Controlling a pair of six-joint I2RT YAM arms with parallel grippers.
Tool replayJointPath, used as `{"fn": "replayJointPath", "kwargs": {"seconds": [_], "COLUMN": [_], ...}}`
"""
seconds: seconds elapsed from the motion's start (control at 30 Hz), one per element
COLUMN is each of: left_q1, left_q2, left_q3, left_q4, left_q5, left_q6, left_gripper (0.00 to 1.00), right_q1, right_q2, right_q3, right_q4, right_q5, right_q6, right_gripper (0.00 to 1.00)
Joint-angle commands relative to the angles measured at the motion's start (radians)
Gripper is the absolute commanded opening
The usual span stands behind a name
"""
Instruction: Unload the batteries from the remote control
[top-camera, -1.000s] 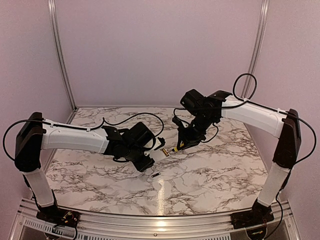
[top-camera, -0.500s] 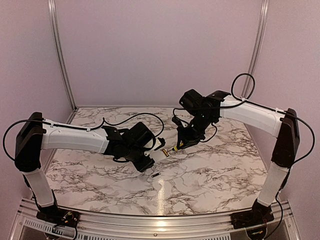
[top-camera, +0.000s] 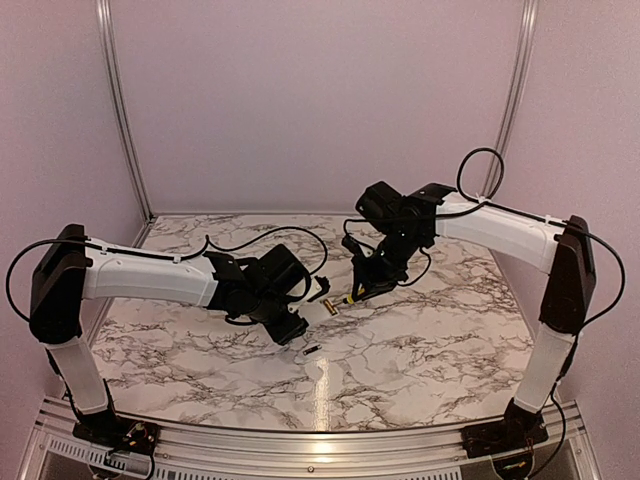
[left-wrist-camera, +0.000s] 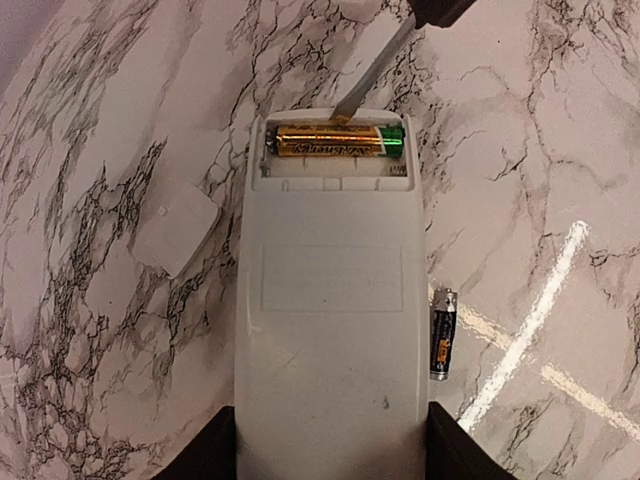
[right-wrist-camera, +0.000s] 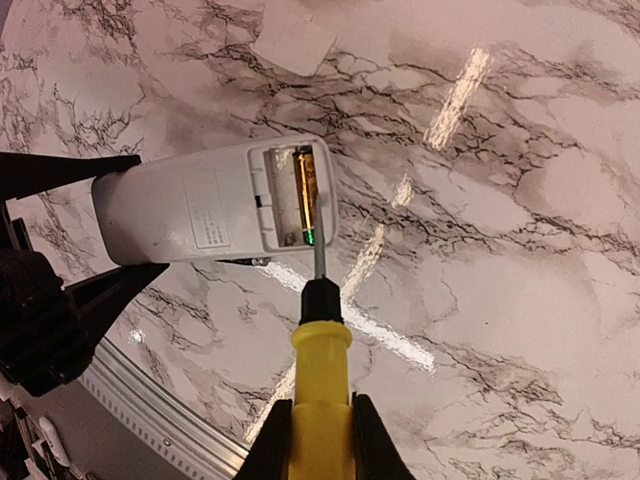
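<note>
My left gripper (left-wrist-camera: 330, 448) is shut on the white remote control (left-wrist-camera: 330, 330) and holds it by its sides, recess face up. One gold battery (left-wrist-camera: 335, 141) lies in the open recess. The dark battery (left-wrist-camera: 441, 333) lies on the table just right of the remote, and also shows in the top view (top-camera: 311, 350). My right gripper (right-wrist-camera: 318, 425) is shut on the yellow-handled screwdriver (right-wrist-camera: 320, 370). Its blade tip (right-wrist-camera: 318, 250) touches the recess edge beside the gold battery's (right-wrist-camera: 305, 195) middle.
The white battery cover (left-wrist-camera: 176, 228) lies flat on the marble table left of the remote; it also shows in the right wrist view (right-wrist-camera: 292, 42). The two arms meet near the table's middle (top-camera: 335, 295). A metal rail (top-camera: 320, 450) runs along the near edge.
The right arm has shifted very slightly left with the screwdriver. The left arm and the remote have not visibly moved.
</note>
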Motion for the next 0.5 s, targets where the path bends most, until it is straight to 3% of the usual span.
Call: {"fn": "replayJointPath", "kwargs": {"seconds": [0.0,0.47], "left_q1": [-0.004,-0.004], "left_q2": [0.008,0.027], "left_q3": [0.031,0.031], "left_q4": [0.001,-0.003], "left_q5": [0.021,0.051], "left_q6": [-0.007,0.001], "left_gripper": [0.0,0.0], "right_q1": [0.015,0.067], "right_q2": [0.027,0.084], "right_q3": [0.034,0.037], "right_q4": [0.003,-0.031], "right_q5": [0.021,0.012], "right_q6": [-0.012,-0.067], "right_gripper": [0.0,0.0]}}
